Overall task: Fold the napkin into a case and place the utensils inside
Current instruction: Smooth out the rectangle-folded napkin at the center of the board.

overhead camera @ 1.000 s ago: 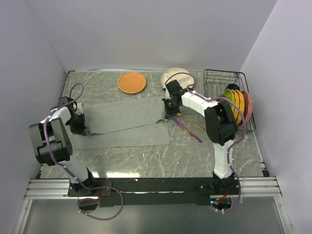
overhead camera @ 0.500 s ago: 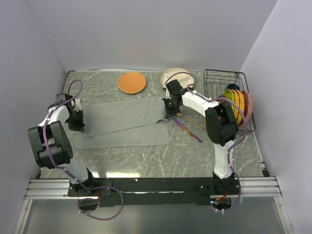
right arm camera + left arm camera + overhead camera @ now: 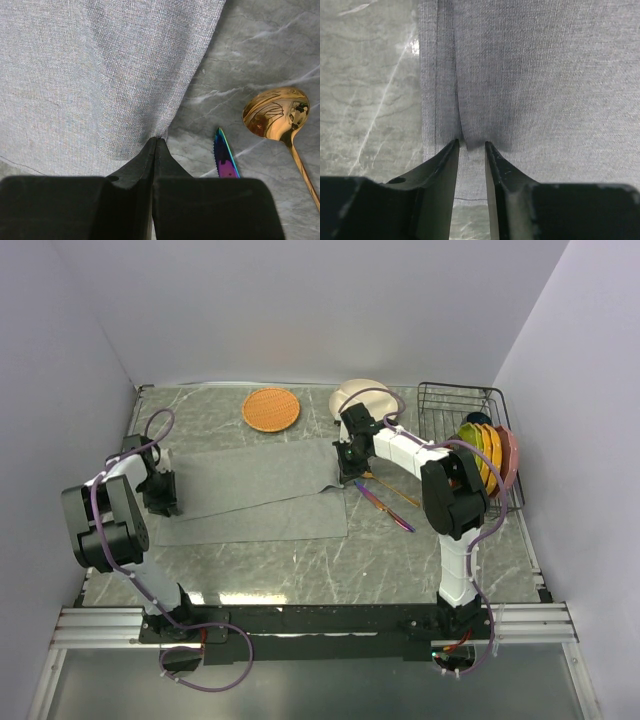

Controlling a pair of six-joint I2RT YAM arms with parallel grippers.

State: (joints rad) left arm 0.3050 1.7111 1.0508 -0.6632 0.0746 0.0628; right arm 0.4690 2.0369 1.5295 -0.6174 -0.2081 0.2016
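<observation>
Plainly the folding step is in hand, and nothing has gone into a case yet. The napkin (image 3: 260,490) lies across the middle of the counter (image 3: 300,570), its long side running from near the left edge toward the right. It shows as two overlapping bands, so it looks part-folded lengthwise.

The left hand (image 3: 471,145) sits at the napkin's left end. Its jaws are narrow, and parted, with the cloth lying loose beneath them. The right hand (image 3: 155,140) is at the right end, jaws pressed together on a corner of the cloth, which hangs in a taut crease from the tips.

The knife (image 3: 225,160) and spoon (image 3: 272,112) lie bare on the counter just beside that right end, toward the right edge — apart from the cloth and from each other.

The next move probably calls for the left hand to grip the cloth, then both hands to carry their ends across in step, keeping the cloth stretched so the layer lands flat and square. The right hand needs care — a sagging corner could sweep the knife, which lies closest.
</observation>
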